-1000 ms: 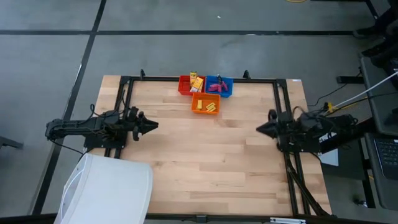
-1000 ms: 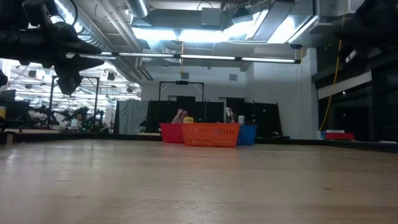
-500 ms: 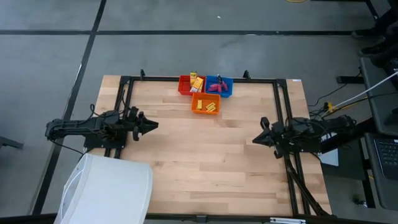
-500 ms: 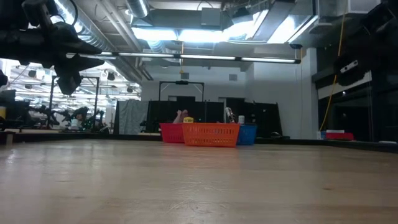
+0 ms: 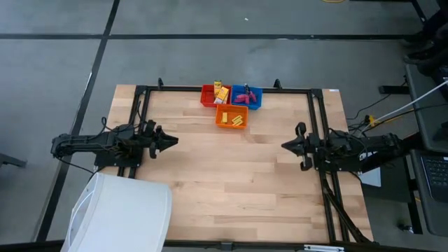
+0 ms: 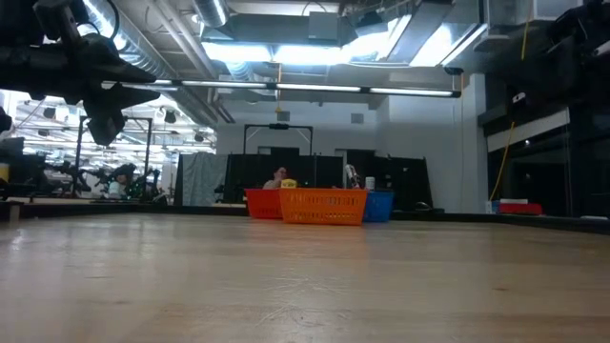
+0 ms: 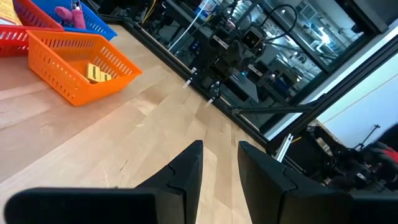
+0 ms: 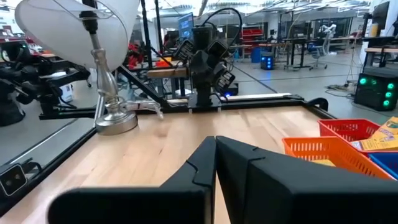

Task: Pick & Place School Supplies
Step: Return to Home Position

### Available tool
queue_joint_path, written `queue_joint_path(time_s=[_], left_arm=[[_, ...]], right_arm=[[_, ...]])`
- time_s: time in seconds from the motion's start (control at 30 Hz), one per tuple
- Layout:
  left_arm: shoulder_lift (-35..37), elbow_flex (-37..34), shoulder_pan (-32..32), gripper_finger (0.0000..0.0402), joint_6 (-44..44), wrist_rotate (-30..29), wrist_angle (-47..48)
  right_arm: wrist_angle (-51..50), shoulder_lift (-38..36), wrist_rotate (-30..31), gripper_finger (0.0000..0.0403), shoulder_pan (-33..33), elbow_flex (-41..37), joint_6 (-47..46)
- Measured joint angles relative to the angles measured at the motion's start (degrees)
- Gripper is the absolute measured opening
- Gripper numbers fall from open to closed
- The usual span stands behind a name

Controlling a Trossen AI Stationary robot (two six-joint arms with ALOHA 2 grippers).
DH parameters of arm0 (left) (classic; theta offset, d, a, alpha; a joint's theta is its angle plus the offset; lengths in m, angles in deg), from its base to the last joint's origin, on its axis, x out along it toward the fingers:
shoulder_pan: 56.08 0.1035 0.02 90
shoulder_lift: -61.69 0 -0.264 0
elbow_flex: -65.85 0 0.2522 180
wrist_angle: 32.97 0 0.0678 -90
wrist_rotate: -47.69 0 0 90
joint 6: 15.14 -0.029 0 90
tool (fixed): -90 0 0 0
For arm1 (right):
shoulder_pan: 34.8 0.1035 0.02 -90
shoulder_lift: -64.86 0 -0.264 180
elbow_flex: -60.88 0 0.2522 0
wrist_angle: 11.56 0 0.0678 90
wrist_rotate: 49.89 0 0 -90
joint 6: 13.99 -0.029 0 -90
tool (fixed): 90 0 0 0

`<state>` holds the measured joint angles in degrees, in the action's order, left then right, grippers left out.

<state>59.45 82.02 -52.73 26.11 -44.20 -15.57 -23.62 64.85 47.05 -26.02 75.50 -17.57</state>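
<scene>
Seen from overhead, three open bins cluster at the far edge of the wooden table (image 5: 231,182). The red bin (image 5: 204,96) holds yellow packets (image 5: 221,92), and the blue bin (image 5: 257,98) beside it holds the pink hole punchers (image 5: 241,99). The orange bin (image 5: 218,115), touching their near sides, holds the yellow erasers (image 5: 235,121). The left gripper (image 5: 172,141) hangs over the table's left side and the right gripper (image 5: 285,145) over its right. Both are well apart from the bins and point toward each other. A white lamp (image 5: 119,210) covers the near left corner.

At table height, the three bins stand in a row at the far end, orange in front. The left arm (image 6: 86,67) hangs dark at upper left, clear of the tabletop.

The left wrist camera shows that gripper's two fingers (image 7: 186,174) parted by a narrow gap, holding nothing. The orange bin with its erasers lies off to one side, and the pink punchers show in the blue bin behind it.

The right wrist camera shows that gripper's fingers (image 8: 199,168) pressed together, empty. The lamp and the left arm stand across the table, and the orange and red bins are at the frame's edge.
</scene>
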Motion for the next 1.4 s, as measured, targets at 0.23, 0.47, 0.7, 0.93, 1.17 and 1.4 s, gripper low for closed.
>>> queue_joint_path(time_s=[0.23, 0.47, 0.7, 0.93, 1.17, 1.4], left_arm=[[0.0, 0.0, 0.0, 0.0098, 0.0, 0.0, 0.0], [0.0, 0.0, 0.0, 0.0098, 0.0, 0.0, 0.0], [0.0, 0.0, 0.0, 0.0098, 0.0, 0.0, 0.0], [0.0, 0.0, 0.0, 0.0098, 0.0, 0.0, 0.0], [0.0, 0.0, 0.0, 0.0098, 0.0, 0.0, 0.0], [0.0, 0.0, 0.0, 0.0098, 0.0, 0.0, 0.0]], right_arm=[[0.0, 0.0, -0.3, 0.0019, 0.0, 0.0, 0.0], [0.1, 0.0, -0.3, 0.0020, 0.0, 0.0, 0.0], [0.1, 0.0, -0.3, 0.0020, -0.1, 0.0, 0.2], [0.1, 0.0, -0.3, 0.0020, 0.0, 0.0, 0.1], [0.1, 0.0, -0.3, 0.0020, 0.0, 0.0, 0.1], [0.1, 0.0, -0.3, 0.0020, 0.0, 0.0, 0.1]])
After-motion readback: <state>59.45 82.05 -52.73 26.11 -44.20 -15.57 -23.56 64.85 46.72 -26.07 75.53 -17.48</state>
